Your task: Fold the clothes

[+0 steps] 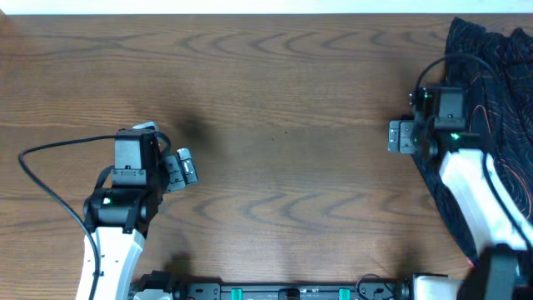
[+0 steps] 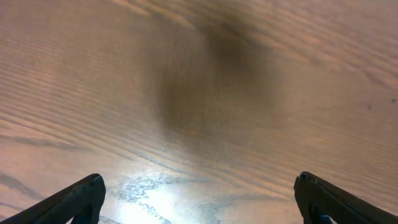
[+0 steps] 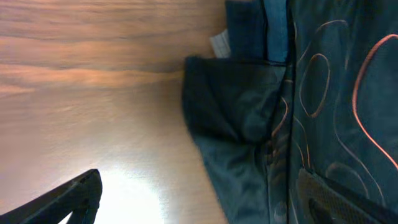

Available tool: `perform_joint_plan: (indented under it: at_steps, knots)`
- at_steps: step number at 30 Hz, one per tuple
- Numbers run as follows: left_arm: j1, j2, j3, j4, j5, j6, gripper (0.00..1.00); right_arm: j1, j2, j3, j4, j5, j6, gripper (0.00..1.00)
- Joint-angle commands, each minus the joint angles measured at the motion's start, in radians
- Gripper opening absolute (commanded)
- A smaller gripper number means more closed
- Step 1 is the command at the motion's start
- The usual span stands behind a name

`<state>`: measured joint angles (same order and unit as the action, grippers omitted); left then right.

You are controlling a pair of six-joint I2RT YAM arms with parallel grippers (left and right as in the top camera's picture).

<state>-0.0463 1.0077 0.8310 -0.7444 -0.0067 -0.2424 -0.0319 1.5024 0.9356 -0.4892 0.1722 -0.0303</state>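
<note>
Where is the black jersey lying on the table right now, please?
In the overhead view the jersey lies bunched along the right edge of the table, with the open right gripper at its inner edge.

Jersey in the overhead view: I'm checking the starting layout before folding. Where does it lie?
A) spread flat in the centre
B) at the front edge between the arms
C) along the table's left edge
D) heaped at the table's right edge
D: the black jersey is heaped at the right edge of the table.

We see a wood-grain table [image 1: 275, 100]; on it, at three o'clock, lies a crumpled black jersey [image 1: 487, 54].
</note>
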Motion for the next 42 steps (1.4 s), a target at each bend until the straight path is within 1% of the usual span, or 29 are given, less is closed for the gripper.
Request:
perform_joint_plan:
  at_steps: [1,3,10,11,13,14,16,17,18,19,23,27,29,32,35,39,42]
  knots:
    - [0.005,0.018,0.017,-0.003,-0.001,-0.006,0.98,-0.030,0.098,0.012,0.036,0.067,-0.023,0.92]
    - [0.005,0.024,0.018,-0.003,-0.001,-0.006,0.98,-0.037,0.151,0.012,0.065,0.066,-0.023,0.91]
    - [0.005,0.024,0.018,-0.003,-0.001,-0.006,0.98,-0.043,0.283,0.012,0.161,0.067,-0.023,0.80]
    - [0.005,0.024,0.018,-0.003,0.000,-0.006,0.98,-0.044,0.297,0.012,0.172,0.067,-0.023,0.77]
    - [0.005,0.024,0.017,-0.003,-0.001,-0.006,0.98,-0.048,0.326,0.012,0.188,0.069,-0.023,0.70]
    - [0.005,0.024,0.018,-0.003,-0.001,-0.006,0.98,-0.051,0.338,0.012,0.192,0.072,-0.023,0.64]
    - [0.005,0.024,0.017,-0.003,-0.001,-0.006,0.98,-0.061,0.356,0.012,0.195,0.072,-0.022,0.48]
    - [0.005,0.024,0.018,-0.003,-0.001,-0.006,0.98,-0.064,0.357,0.012,0.194,0.076,-0.017,0.33]
    - [0.005,0.024,0.018,-0.003,-0.001,-0.006,0.98,-0.067,0.357,0.012,0.194,0.080,-0.010,0.11]
    - [0.005,0.024,0.017,-0.003,-0.001,-0.006,0.98,-0.069,0.355,0.013,0.193,0.088,0.002,0.01]
    - [0.005,0.024,0.018,-0.003,-0.001,-0.006,0.98,-0.072,0.299,0.021,0.163,0.088,0.026,0.01]
    - [0.005,0.024,0.018,-0.003,-0.001,-0.005,0.98,-0.072,0.166,0.091,0.076,0.072,0.026,0.01]
    - [0.005,0.024,0.018,-0.003,-0.001,-0.005,0.98,-0.072,0.083,0.160,0.002,0.010,0.025,0.01]
    - [0.005,0.024,0.017,-0.003,-0.001,-0.006,0.98,-0.070,-0.035,0.268,-0.110,-0.158,0.025,0.01]
    - [0.005,0.024,0.018,-0.003,-0.001,-0.006,0.98,-0.053,-0.111,0.293,-0.138,-0.229,0.026,0.02]
    - [0.005,0.024,0.018,-0.003,-0.001,-0.006,0.98,0.000,-0.137,0.293,-0.187,-0.385,0.025,0.01]
    - [0.005,0.024,0.018,-0.003,-0.001,-0.006,0.98,0.076,-0.128,0.292,-0.209,-0.536,0.032,0.01]
